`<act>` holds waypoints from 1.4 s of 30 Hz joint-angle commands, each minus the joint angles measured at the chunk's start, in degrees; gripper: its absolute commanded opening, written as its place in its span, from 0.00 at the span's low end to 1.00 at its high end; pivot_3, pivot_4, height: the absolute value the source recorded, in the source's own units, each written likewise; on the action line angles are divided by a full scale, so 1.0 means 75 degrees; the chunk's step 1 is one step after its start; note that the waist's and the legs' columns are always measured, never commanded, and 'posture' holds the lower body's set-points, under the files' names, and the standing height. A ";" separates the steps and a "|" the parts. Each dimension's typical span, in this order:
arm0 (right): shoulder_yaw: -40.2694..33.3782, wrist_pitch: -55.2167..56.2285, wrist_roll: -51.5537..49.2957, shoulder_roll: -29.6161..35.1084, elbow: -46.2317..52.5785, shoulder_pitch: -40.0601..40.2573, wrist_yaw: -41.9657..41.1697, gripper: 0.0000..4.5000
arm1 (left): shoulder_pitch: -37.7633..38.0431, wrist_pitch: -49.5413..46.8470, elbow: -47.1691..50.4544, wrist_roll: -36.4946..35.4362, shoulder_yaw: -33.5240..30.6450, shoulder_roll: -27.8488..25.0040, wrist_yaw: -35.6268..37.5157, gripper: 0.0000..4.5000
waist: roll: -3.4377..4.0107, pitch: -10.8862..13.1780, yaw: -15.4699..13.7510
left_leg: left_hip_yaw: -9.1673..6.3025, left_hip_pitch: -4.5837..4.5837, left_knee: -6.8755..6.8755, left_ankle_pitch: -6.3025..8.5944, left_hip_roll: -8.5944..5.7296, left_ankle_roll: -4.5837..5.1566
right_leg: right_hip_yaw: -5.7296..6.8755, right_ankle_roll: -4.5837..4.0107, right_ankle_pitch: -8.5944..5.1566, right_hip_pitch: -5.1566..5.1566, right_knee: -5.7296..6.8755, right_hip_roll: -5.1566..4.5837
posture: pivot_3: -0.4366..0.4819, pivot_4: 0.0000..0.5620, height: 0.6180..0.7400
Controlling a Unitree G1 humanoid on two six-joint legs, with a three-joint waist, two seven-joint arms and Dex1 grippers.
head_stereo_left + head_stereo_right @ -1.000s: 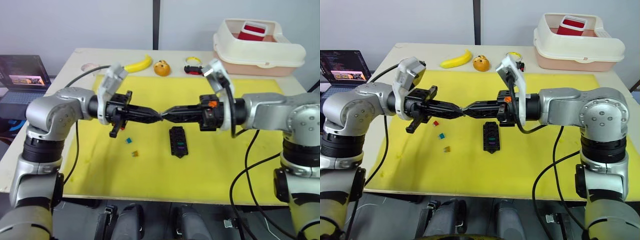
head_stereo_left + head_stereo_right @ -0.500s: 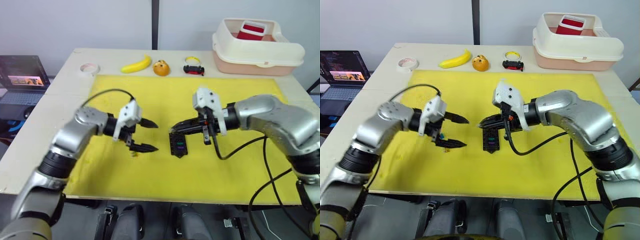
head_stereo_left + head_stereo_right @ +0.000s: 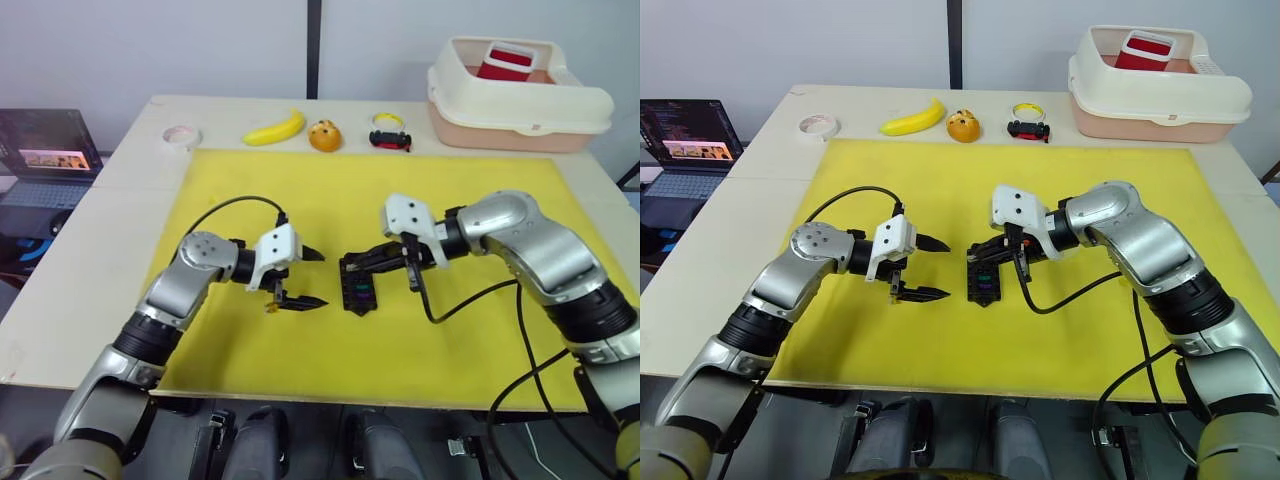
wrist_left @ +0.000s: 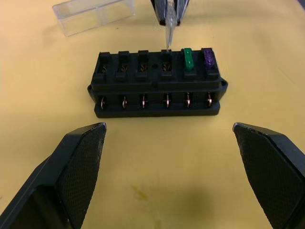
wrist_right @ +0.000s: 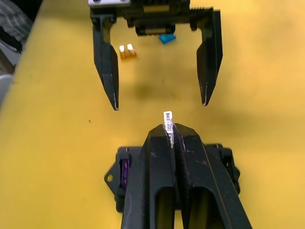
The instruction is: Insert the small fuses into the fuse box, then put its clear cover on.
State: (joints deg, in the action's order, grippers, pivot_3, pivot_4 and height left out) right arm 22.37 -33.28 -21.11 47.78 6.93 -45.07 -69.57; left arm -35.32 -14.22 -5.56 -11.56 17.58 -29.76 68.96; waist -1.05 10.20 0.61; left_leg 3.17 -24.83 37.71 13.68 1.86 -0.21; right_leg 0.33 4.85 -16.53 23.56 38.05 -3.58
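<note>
Pinching a seemingly grey fuse (image 5: 168,125) over the fuse box (image 4: 157,85), right hand (image 5: 170,136).

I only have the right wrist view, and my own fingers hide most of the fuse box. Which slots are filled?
Observer: In the left wrist view, a green fuse and a purple fuse sit side by side at one end of the fuse box. The other four slots in that row are empty.
Operator: Where is my fuse pointing?
Observer: The right gripper holds the pale fuse blade-down, with its tip at the empty slot beside the green fuse. I cannot tell whether it has entered.
Operator: And the cover?
Observer: The clear cover lies on the yellow mat, apart from the box, on the side away from the open left gripper.
</note>
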 commanded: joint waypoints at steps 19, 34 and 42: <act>-0.0196 0.0583 0.0995 -0.0350 -0.0573 -0.0055 -0.0713 0.00 | -0.0095 -0.0082 0.0195 0.0256 0.0203 0.0314 -0.0202 0.99 | 0.0000 0.0000 -0.0001 | -0.0005 0.0000 0.0018 0.0000 0.0000 0.0000 | 0.0004 0.0003 0.0001 -0.0007 0.0006 0.0001 | 0.48 0.27 1.00; -0.0223 0.0585 0.1240 -0.0387 -0.0572 0.0115 -0.0774 0.00 | -0.0093 -0.0113 0.0238 0.0299 0.0214 0.0354 -0.0169 0.99 | 0.0000 0.0000 -0.0001 | -0.0006 0.0000 0.0022 0.0001 0.0000 0.0001 | 0.0005 0.0004 0.0002 -0.0009 0.0007 0.0001 | 0.48 0.27 1.00; -0.0297 0.0357 0.1150 -0.0382 -0.0384 0.0152 -0.0799 0.00 | -0.0094 -0.0129 0.0234 0.0307 0.0210 0.0374 -0.0174 0.99 | 0.0001 0.0000 -0.0004 | -0.0008 0.0000 0.0024 0.0001 0.0000 0.0001 | 0.0006 0.0005 0.0003 -0.0012 0.0008 0.0001 | 0.48 0.27 1.00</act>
State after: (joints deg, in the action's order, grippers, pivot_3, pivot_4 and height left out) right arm 21.55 -30.08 -12.08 45.01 2.30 -43.94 -75.16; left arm -35.33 -15.46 -5.53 -9.22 19.42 -26.97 67.52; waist -1.05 10.20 0.58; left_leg 3.11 -24.83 37.89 13.69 1.86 -0.20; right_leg 0.37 4.89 -16.51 23.47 38.11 -3.58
